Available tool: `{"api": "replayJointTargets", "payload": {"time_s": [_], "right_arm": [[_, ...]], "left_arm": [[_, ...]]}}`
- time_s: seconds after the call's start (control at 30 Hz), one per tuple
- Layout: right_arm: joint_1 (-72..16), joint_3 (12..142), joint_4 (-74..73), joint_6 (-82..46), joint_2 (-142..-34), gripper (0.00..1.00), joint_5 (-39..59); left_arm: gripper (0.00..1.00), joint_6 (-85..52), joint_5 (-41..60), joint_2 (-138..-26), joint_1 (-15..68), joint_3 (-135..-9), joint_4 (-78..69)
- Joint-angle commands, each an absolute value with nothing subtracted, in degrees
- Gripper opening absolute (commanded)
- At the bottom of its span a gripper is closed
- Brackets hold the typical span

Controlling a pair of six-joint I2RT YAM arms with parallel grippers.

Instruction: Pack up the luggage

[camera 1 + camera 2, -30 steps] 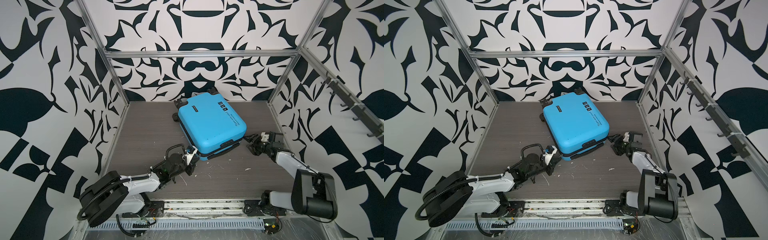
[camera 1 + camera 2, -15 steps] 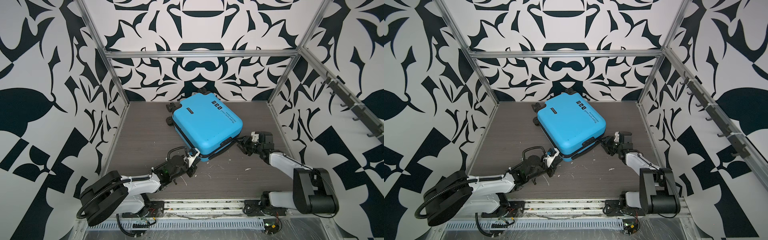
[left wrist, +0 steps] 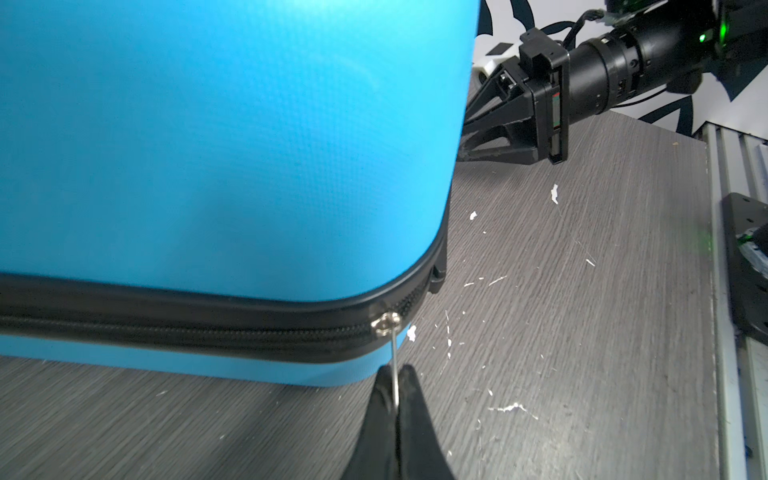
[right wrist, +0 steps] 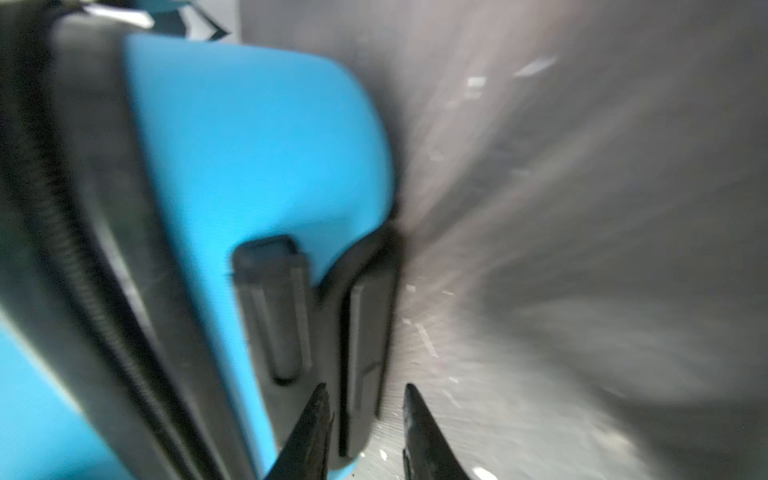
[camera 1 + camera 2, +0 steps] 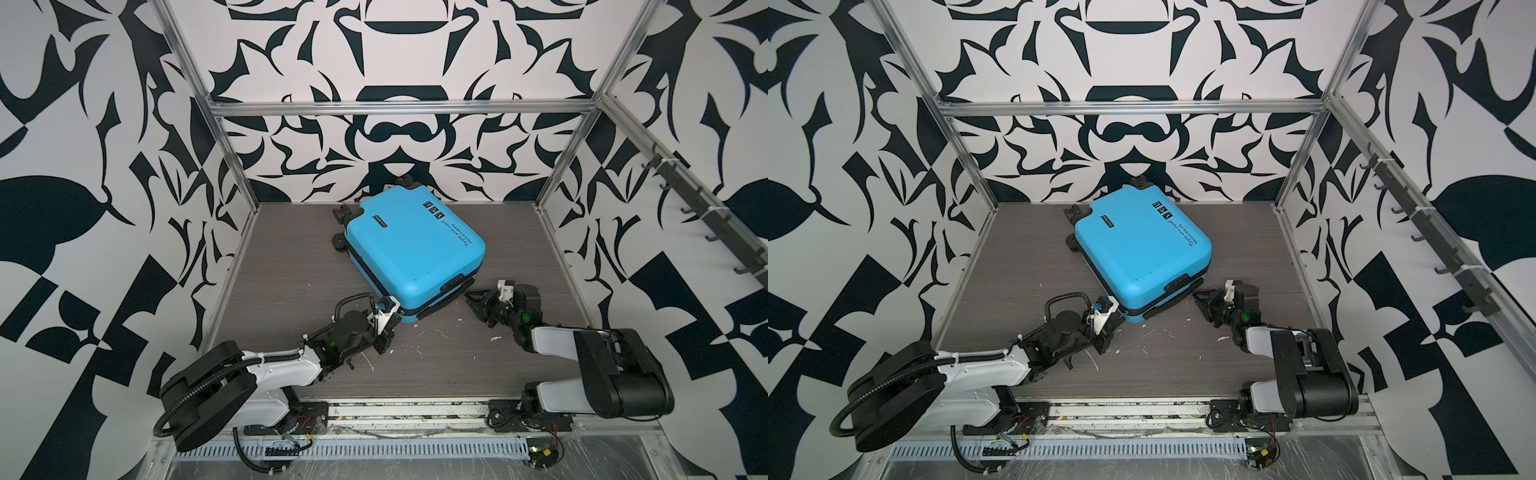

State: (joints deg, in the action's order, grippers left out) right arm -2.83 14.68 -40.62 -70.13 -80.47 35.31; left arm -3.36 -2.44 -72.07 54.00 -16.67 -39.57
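Your suitcase point(image 5: 415, 257) is lying flat on one broad side toward the back middle of the worktop point(image 5: 291, 291). It's turned at an angle in both top views. The black wheels point(image 5: 341, 212) point to the back-left, the handle edge faces the right arm, and one rounded corner sits right at the left arm.

The shell is bright blue hard plastic with soft rounded corners, and up close it has a fine grid texture. Small black lettering point(image 5: 456, 231) runs along one edge. A ribbed black zip band point(image 3: 187, 322) runs between the two blue halves.

Your left fingers point(image 3: 376, 415) are pressed together on the thin metal zip pull point(image 3: 394, 353). It's a flat sliver running straight to the little silver slider at the corner of the band.

Your right fingers point(image 4: 309, 432) are apart. They're thin black wedges with pointed tips, one on either side of a black moulded plastic bar point(image 4: 365, 353) that looks like part of the handle on the suitcase's edge. There's a bit of gap on both sides, so they're straddling it, not squeezing it. That wrist view is pretty smeared, so I can't give you finer detail there.

The worktop itself is a matte grey wood-grain surface, dotted with white flecks point(image 3: 505, 408) near the front.
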Motion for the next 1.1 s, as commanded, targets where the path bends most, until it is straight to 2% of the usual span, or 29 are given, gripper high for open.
{"api": "replayJointTargets", "payload": {"time_s": [0.0, 0.27, 0.33, 0.47, 0.73, 1.07], "right_arm": [[-3.5, 13.3, -57.3, -74.8, -82.8, 0.32, 35.5], [-4.2, 12.2, -81.7, -83.8, -98.8, 0.27, 36.3], [-5.3, 13.0, -81.7, -83.3, -100.6, 0.24, 36.4], [-6.0, 11.1, -81.6, -82.3, -99.1, 0.31, 34.8], [-6.0, 7.0, -81.6, -79.9, -94.5, 0.36, 32.5], [-6.1, 7.4, -81.6, -77.3, -90.1, 0.35, 31.7]], "left_arm": [[0.00, -3.7, -1.5, -71.9, 54.5, -16.6, -41.3], [0.00, -3.9, -1.4, -72.1, 54.5, -17.0, -40.8], [0.00, -3.9, -1.4, -71.9, 54.5, -17.1, -40.4], [0.00, -3.8, -1.7, -71.5, 54.5, -17.1, -40.0], [0.00, -3.2, -1.9, -70.5, 54.5, -17.3, -38.6], [0.00, -3.2, -2.2, -69.4, 54.4, -17.1, -37.4]]}}
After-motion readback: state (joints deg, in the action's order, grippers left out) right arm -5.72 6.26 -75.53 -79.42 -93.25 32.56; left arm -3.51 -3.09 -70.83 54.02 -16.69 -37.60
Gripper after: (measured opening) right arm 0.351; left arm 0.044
